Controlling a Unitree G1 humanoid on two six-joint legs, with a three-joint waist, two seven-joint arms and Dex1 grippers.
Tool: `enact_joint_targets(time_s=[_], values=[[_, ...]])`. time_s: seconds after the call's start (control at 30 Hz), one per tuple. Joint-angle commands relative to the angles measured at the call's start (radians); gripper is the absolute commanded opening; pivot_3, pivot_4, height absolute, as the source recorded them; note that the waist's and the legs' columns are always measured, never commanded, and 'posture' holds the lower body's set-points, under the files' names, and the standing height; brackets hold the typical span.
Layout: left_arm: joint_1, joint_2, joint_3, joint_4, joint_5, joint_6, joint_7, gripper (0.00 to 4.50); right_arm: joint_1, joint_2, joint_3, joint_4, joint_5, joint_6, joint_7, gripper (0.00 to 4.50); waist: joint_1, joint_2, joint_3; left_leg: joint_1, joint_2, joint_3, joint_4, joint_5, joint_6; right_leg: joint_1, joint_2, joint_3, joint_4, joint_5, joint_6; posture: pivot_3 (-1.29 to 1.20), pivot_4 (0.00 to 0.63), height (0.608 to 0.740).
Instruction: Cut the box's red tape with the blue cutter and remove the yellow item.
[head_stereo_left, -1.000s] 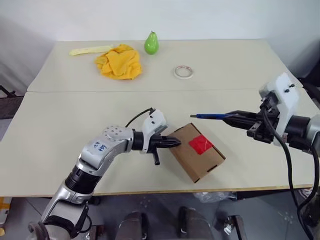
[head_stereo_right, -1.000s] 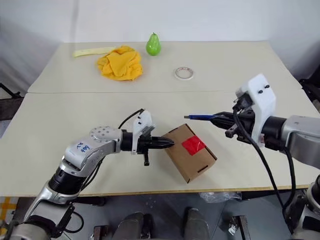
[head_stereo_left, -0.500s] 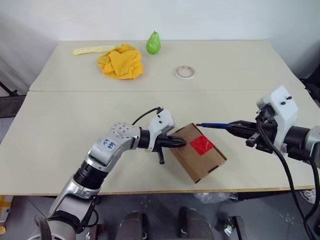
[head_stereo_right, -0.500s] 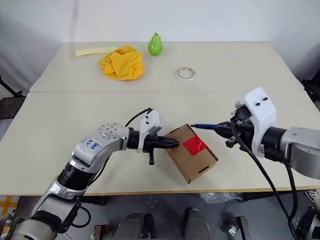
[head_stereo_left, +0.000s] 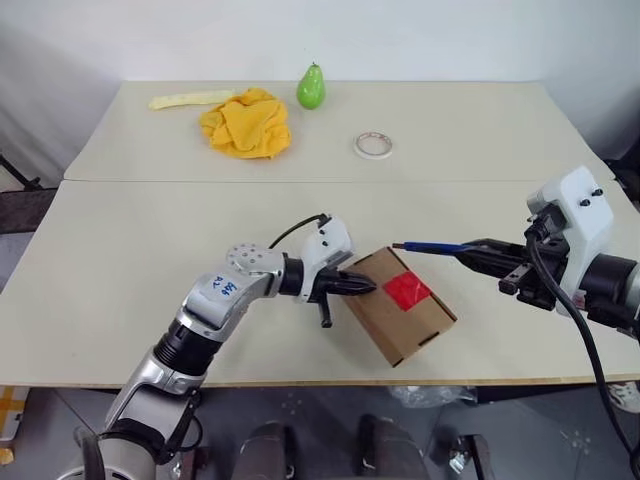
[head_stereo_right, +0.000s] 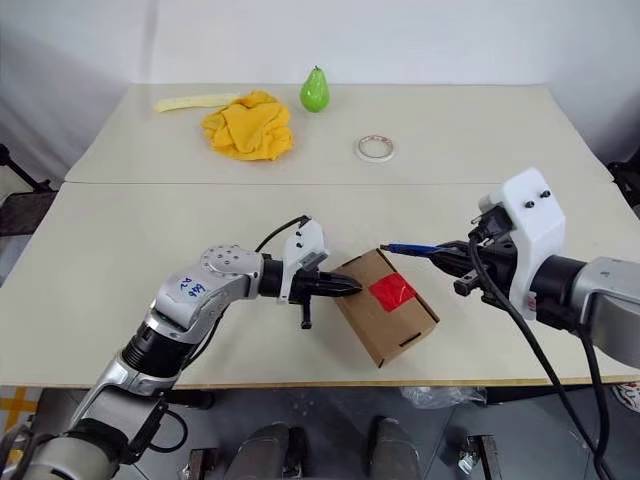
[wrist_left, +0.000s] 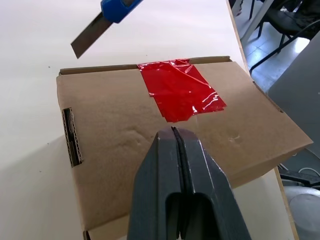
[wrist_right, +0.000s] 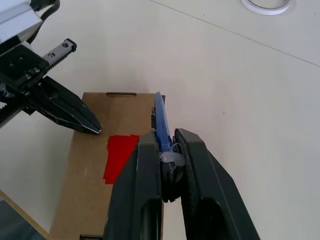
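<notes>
Holding the blue cutter (wrist_right: 160, 120) tight in my right fingers (wrist_right: 192, 165), I worry it slips off the red tape (wrist_left: 180, 89); my shut left fingers (wrist_left: 172, 150) might let the box (head_stereo_left: 400, 305) slide.

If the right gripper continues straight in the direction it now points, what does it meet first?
Probably the box: the right gripper holds the blue cutter, whose tip hangs just over the box's far edge near the red tape. Depth is uncertain; it might pass above.
</notes>
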Motion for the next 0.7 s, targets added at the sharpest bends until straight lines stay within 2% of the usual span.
enact_joint_targets(time_s=[0.03, 0.7], values=[[-0.014, -0.004, -0.013, 0.001, 0.014, 0.001, -0.010, 0.00, 0.031, -0.040, 0.003, -0.012, 0.026, -0.064, -0.015, 0.14, 0.001, 0.000, 0.000, 0.000, 0.000, 0.000, 0.000, 0.000, 0.000, 0.000, 0.000, 0.000, 0.000, 0.000, 0.000, 0.00, 0.150, 0.740], [-0.018, -0.004, -0.019, -0.011, 0.022, 0.028, -0.028, 0.00, 0.202, -0.130, -0.013, -0.055, 0.055, -0.151, -0.007, 0.14, 0.002, 0.000, 0.000, 0.000, 0.000, 0.000, 0.000, 0.000, 0.000, 0.000, 0.000, 0.000, 0.000, 0.000, 0.000, 0.00, 0.150, 0.740]])
